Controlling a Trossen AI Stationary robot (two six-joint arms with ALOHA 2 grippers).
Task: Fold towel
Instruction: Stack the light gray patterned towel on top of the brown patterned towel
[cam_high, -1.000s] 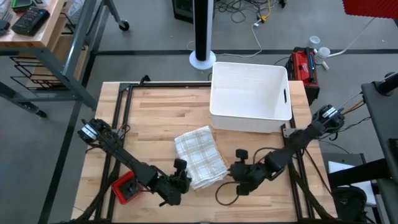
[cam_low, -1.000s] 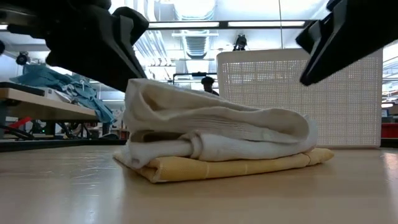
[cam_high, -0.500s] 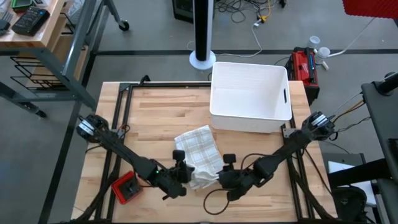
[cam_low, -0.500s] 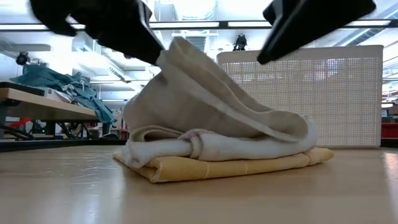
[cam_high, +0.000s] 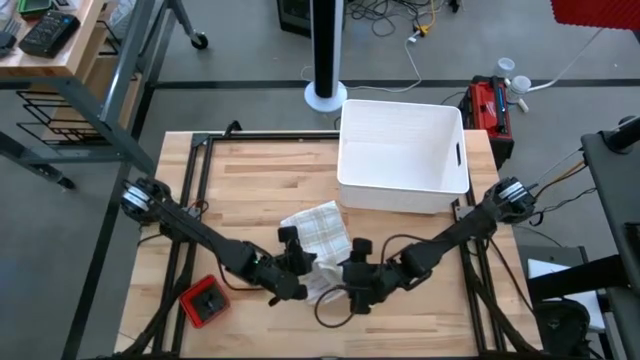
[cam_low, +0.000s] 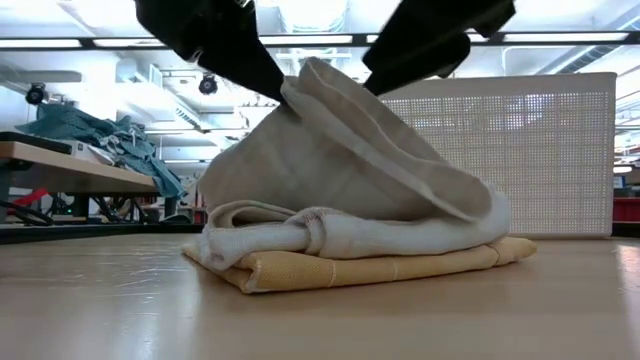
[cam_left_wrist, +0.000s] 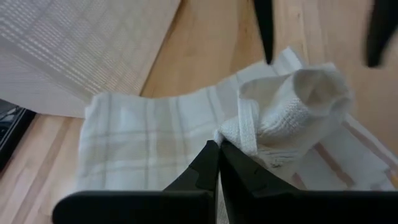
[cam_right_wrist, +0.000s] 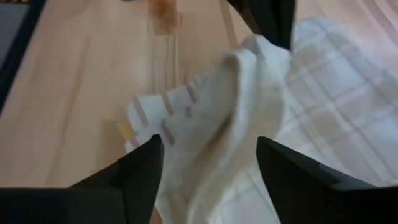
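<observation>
Cream checked cotton towel (cam_high: 318, 243), partly folded, lies on the pale wooden surface (cam_high: 260, 180) near the middle of its front edge, just in front of the white perforated plastic bin (cam_high: 403, 155) that stands at the back right.

Left tool (cam_left_wrist: 219, 151): fingers pinched tight on a raised fold of the towel, lifted clear of the layers beneath. Right tool (cam_right_wrist: 208, 152): fingers spread wide on either side of the same raised fold, gripping nothing.

Risks, as judged from this position. The left tool appears to hold only a small bunch of cloth, so a pull could drag the lower layers along the surface and spoil the fold already made. If the right tool closes too low it may gather several layers at once; if too high it may miss the hem and leave the fold to sag. The two tools stand close together, so contact between them is possible. A small red and black object (cam_high: 204, 301) sits near the front left corner, beside the left arm's path.

Differences between views. The low view alone shows the towel's stacked layers, a yellowish one lowest, and the lifted flap rising to a peak. The high view shows both arms converging and the bin's position. The wrist views alone show each tool's finger spacing.
</observation>
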